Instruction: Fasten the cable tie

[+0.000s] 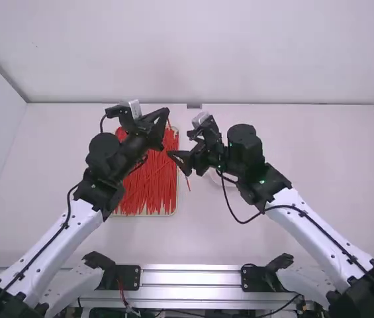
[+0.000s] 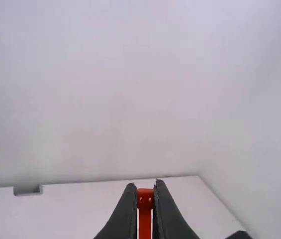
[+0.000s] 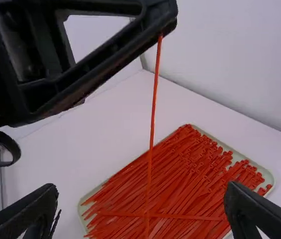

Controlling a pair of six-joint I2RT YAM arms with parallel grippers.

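A single red cable tie [image 3: 153,109] hangs straight down from my left gripper [image 1: 165,116], which is raised above the tray and shut on the tie's upper end [image 2: 144,199]. Its lower end [image 1: 187,181] hangs free above the table beside the tray's right edge. My right gripper [image 1: 183,164] is just right of the tray, at the hanging tie's upper part. It is open wide, one finger [image 3: 33,211] on each side of the tie, neither touching it. The left gripper's black tip [image 3: 162,25] looms above in the right wrist view.
A pale tray [image 1: 145,214] left of centre holds a pile of several loose red cable ties [image 3: 190,184]. White walls close off the table at the back and left. Bare table lies to the right and in front.
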